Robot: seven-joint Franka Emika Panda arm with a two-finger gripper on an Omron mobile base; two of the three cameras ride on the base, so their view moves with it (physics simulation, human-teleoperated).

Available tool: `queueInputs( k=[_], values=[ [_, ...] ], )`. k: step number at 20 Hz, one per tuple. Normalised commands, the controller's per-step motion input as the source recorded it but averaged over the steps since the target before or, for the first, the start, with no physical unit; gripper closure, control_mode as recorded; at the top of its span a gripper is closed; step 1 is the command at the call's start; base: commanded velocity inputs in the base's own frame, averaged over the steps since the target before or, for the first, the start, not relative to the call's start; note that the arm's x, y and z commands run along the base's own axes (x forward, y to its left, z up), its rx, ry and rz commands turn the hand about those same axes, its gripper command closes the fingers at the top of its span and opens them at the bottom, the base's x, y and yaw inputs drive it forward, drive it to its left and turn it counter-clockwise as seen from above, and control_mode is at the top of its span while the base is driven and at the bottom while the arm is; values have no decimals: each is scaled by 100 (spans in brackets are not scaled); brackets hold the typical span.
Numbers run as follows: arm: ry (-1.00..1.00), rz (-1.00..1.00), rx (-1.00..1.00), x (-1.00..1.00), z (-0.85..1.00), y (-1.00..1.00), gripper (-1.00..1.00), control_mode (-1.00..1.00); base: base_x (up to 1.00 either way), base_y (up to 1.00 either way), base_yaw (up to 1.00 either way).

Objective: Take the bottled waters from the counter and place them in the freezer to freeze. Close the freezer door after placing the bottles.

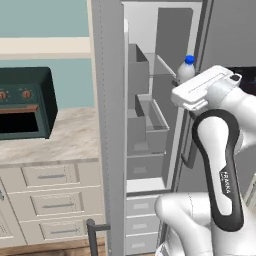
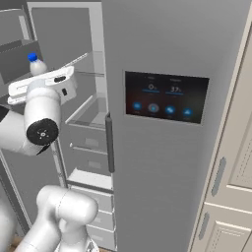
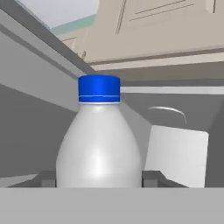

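A whitish bottled water (image 3: 99, 144) with a blue cap stands upright between my gripper's (image 3: 99, 178) two fingertips, which press its sides, so the gripper is shut on it. From the left base view the bottle (image 1: 186, 70) pokes up behind the white hand (image 1: 200, 90), held at upper-shelf height in the opening of the freezer (image 1: 150, 115). The right base view has the bottle (image 2: 35, 65) above the hand, in front of the grey shelves (image 2: 88, 108). The freezer door (image 1: 107, 125) stands open, with bins (image 1: 137, 75) on its inner side. The counter (image 1: 70, 140) lies left of it.
A dark green toaster oven (image 1: 22, 102) sits on the counter at the left, over cream drawers (image 1: 50, 205). The fridge door with the dark display panel (image 2: 165, 96) is closed on the right. Tall cream cabinets (image 2: 231, 162) stand beyond it.
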Motion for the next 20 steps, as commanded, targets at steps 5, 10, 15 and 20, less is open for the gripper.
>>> queueInputs(
  k=[5, 10, 15, 20],
  values=[
    [1, -11, 27, 24, 34, 0, 100, -100, 0, 0, 0],
    [12, -12, 11, 50, 16, 0, 100, -100, 0, 0, 0],
    [19, -10, 1, 67, 10, 0, 100, -100, 0, 0, 0],
    [16, -7, 0, 63, 8, 0, 100, -100, 0, 0, 0]
  ],
)
